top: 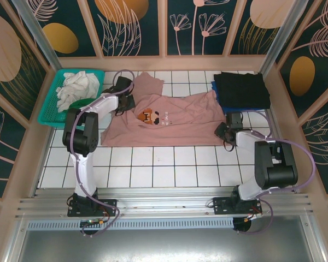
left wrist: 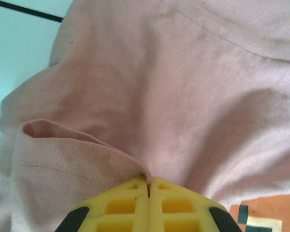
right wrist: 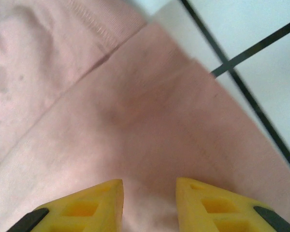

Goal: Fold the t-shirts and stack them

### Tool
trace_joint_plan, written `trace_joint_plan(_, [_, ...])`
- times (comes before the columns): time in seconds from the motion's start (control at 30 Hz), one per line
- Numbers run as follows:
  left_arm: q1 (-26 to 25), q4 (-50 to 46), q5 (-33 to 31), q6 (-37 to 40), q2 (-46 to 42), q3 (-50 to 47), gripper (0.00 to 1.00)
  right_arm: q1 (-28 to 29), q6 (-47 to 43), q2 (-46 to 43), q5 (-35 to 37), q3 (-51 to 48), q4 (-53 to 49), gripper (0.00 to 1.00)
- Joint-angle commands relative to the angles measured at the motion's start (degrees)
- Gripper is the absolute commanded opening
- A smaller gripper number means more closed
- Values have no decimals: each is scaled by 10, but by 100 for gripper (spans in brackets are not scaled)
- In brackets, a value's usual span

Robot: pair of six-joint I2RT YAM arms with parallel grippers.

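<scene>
The dusty-pink t-shirt (top: 169, 123) lies spread across the middle of the tiled table, its pixel print (top: 152, 115) facing up. My left gripper (top: 126, 101) sits at the shirt's upper left and is shut on a fold of the pink collar edge (left wrist: 87, 140), which runs into the closed yellow fingers (left wrist: 130, 198). My right gripper (top: 225, 131) is at the shirt's right edge, open, its yellow fingertips (right wrist: 106, 198) straddling the pink cloth (right wrist: 135, 121) without pinching it. A folded black t-shirt (top: 241, 89) rests on a blue t-shirt (top: 229, 107) at the back right.
A teal lattice basket (top: 52, 112) at the back left holds a crumpled white t-shirt (top: 76, 87). Wooden walls close in the table at the back and sides. Bare white tiles (top: 169, 169) lie in front of the pink shirt.
</scene>
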Motion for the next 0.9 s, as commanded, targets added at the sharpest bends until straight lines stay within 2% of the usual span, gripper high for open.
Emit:
trace_joint_plan(0.0, [2, -34, 13, 4, 39, 61, 0, 34, 2, -35, 33, -18, -32, 34])
trace_joint_plan(0.13, [2, -62, 16, 1, 85, 135, 0, 63, 40, -77, 52, -53, -52, 35])
trace_joint_plan(0.2, [2, -76, 15, -1, 101, 158, 12, 63, 50, -89, 49, -71, -56, 35])
trace_joint_plan(0.27, [2, -80, 15, 1, 102, 162, 16, 62, 50, -100, 52, -81, -56, 35])
trace_joint_plan(0.3, [2, -79, 13, 1, 96, 158, 26, 62, 47, -105, 52, -78, -60, 35])
trace_joint_plan(0.33, [2, -77, 12, 3, 86, 150, 42, 62, 43, -111, 49, -72, -62, 35])
trace_joint_plan(0.37, [2, -75, 11, 6, 72, 141, 48, 64, 38, -116, 46, -66, -61, 35])
trace_joint_plan(0.4, [2, -69, 12, 9, 54, 127, 50, 65, 35, -120, 43, -60, -58, 35])
trace_joint_plan(0.5, [2, -45, 10, 7, -15, 62, 51, 66, 20, -116, 37, -36, -48, 35])
trace_joint_plan(0.6, [-4, 4, 32, -9, -89, -45, 46, 66, -2, -94, 30, 7, -67, 35])
trace_joint_plan(0.63, [-13, 14, 21, -14, -105, -76, 46, 65, -8, -90, 37, 21, -78, 35])
trace_joint_plan(0.73, [-40, 7, -13, -20, -131, -145, 45, 63, -21, -86, 45, 44, -77, 37])
trace_joint_plan(0.8, [-40, 44, 17, -27, -142, -194, 45, 61, -27, -73, 39, 54, -61, 37])
trace_joint_plan(0.87, [-40, 61, 27, -33, -130, -202, 45, 60, -28, -47, 30, 68, -48, 37])
